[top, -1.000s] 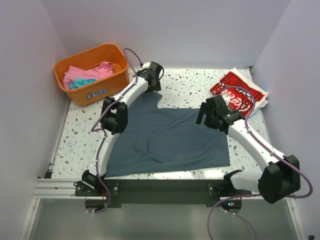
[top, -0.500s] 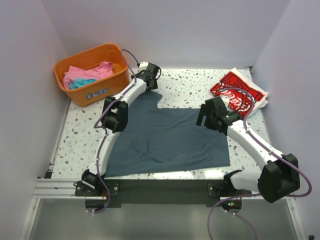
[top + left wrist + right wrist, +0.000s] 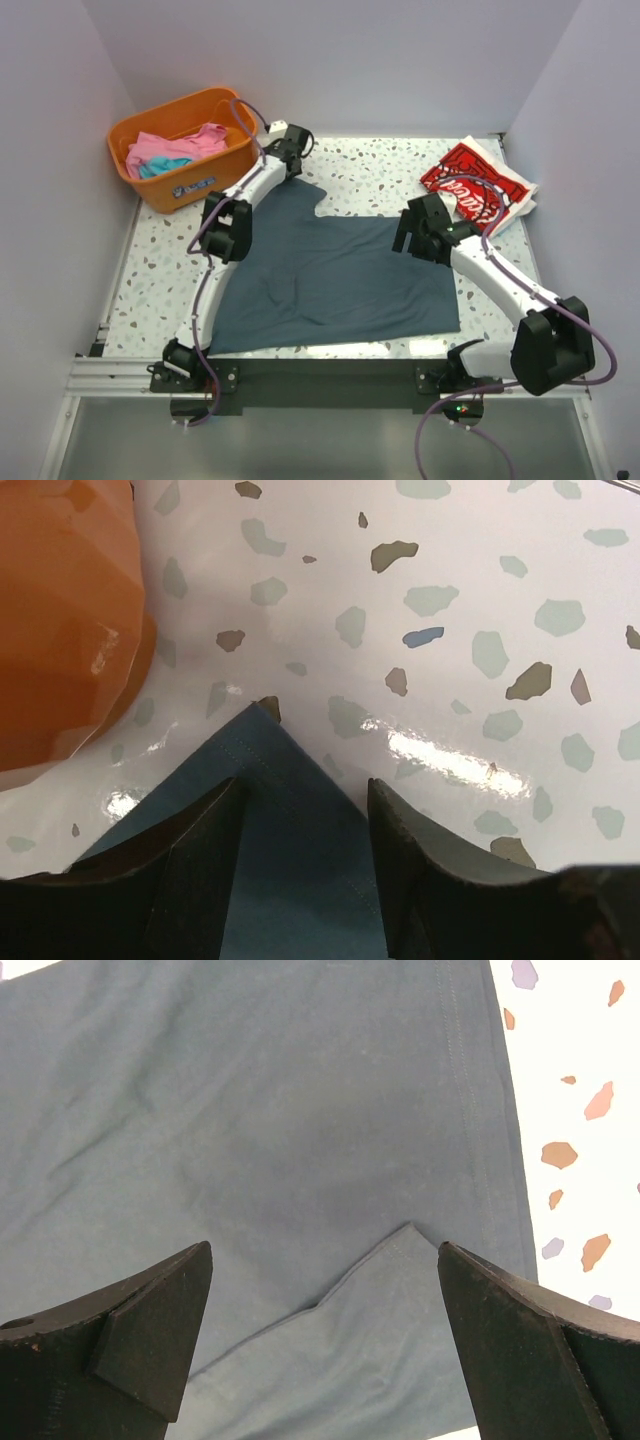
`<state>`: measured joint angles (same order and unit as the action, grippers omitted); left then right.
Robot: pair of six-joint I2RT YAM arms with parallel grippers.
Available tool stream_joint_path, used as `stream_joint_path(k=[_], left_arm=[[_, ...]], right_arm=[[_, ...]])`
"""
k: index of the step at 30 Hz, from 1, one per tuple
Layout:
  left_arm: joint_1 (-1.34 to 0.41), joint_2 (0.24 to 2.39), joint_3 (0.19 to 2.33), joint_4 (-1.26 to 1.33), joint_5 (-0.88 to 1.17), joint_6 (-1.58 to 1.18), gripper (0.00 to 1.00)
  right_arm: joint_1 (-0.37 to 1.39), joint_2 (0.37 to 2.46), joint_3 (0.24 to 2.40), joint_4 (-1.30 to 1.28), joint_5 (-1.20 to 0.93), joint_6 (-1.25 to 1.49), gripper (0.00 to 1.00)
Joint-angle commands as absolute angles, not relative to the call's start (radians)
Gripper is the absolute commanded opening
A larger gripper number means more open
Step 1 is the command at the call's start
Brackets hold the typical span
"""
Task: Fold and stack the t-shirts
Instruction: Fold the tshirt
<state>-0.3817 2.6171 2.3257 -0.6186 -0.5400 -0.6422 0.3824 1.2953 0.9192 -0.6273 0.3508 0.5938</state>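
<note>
The slate-blue t-shirt lies spread flat on the speckled table, with one sleeve folded in. My left gripper is open at the shirt's far left corner. In the left wrist view that corner lies between the fingers and just past their tips. My right gripper is open above the shirt's right side. The right wrist view shows the folded sleeve's point between the jaws. The red t-shirt with white lettering lies folded at the far right. Pink and turquoise t-shirts lie in the basket.
The orange plastic basket stands at the far left, close to my left gripper; its wall fills the upper left of the left wrist view. White walls enclose the table on three sides. A metal rail runs along the near edge.
My left gripper has moved a little to the left and away, toward the basket, along the shirt's far corner. The right arm has barely shifted. The shirt lies as before.
</note>
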Motion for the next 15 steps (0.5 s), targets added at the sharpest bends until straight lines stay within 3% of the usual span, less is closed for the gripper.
stream_joint_path(k=[1,8,9,10,15], left_arm=[[-0.376,2.655,2.283,-0.68,-0.534,-0.661,0.51],[-0.374,2.606,2.207,-0.721,-0.552,-0.698,0.17],[-0.374,2.608,2.212,-0.724,-0.557,-0.696,0.05],[-0.374,2.605,2.224,-0.73,-0.564,-0.693,0.0],[-0.376,2.556,2.229,-0.718,-0.591,-0.667,0.0]], right_arm=[[0.364,1.318,0.939,-0.618,0.391,0.6,0.99],[0.319,1.367,0.989,-0.615,0.411,0.623,0.99],[0.308,1.374,0.997,-0.612,0.41,0.623,0.99],[0.289,1.396,1.017,-0.604,0.408,0.623,0.99],[0.218,1.518,1.11,-0.572,0.374,0.62,0.99]])
